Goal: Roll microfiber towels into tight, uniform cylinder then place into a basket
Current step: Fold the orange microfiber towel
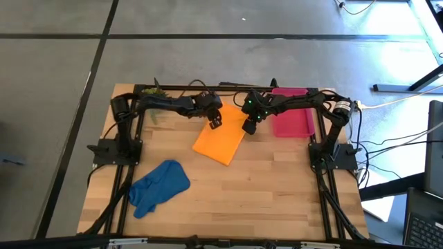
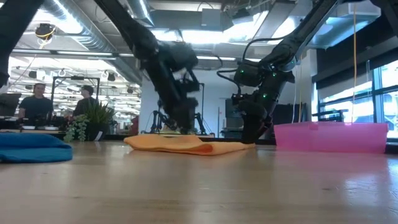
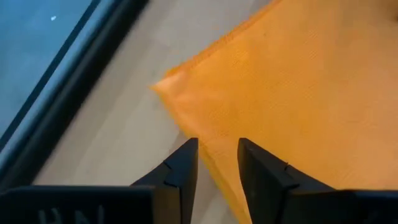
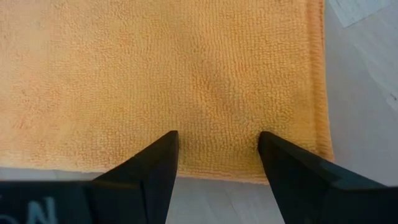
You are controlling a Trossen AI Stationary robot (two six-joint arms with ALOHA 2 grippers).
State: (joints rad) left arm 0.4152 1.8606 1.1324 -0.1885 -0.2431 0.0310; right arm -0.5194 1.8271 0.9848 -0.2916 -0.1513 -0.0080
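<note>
We see the flat bright orange microfiber towel [image 1: 220, 143] at mid-table, its far short edge apparently just beneath both open, empty grippers, left gripper [image 3: 214, 163] and right gripper [image 4: 217, 155], the right one nearer.

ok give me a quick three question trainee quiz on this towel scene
1. True or false: the orange towel is already rolled into a cylinder.
2. Which towel lies crumpled near the table's front left? A) blue B) orange C) neither
3. Fill in: the basket sits nearest the ____ gripper.

Key:
1. False. It lies flat, with the left gripper and right gripper both at its far edge, fingers open.
2. A, the blue towel.
3. right
</note>
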